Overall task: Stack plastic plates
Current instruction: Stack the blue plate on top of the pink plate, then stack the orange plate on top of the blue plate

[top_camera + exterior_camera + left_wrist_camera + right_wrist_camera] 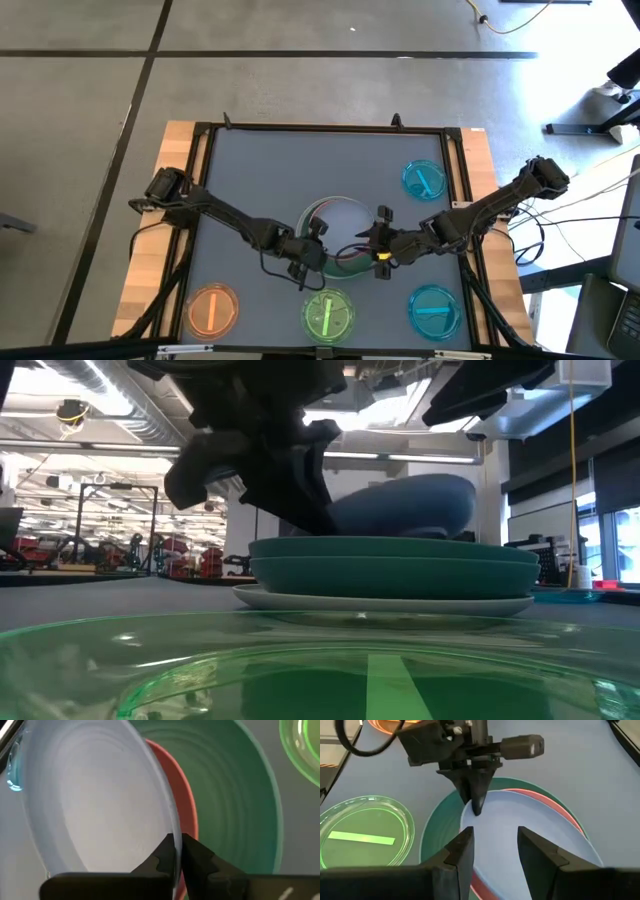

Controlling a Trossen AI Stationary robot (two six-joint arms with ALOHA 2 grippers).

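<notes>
Bright green plate (300, 670) foremost; left hand (175, 851) pinches blue-grey plate (90, 795).

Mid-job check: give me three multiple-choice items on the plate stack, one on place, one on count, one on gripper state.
1. Where is the bright green translucent plate?
A. near table edge, below the stack
B. far right corner
C. on the stack

2. How many small translucent plates lie apart from the stack?
A. two
B. four
C. six

3. What is the left gripper doing?
A. open above the table
B. shut on the blue-grey plate
C. holding an orange plate

Answers:
1 A: the high view shows it at the near edge.
2 B: orange, bright green and two cyan.
3 B: its jaws pinch that plate's rim, while the right gripper is open beside it.
</notes>
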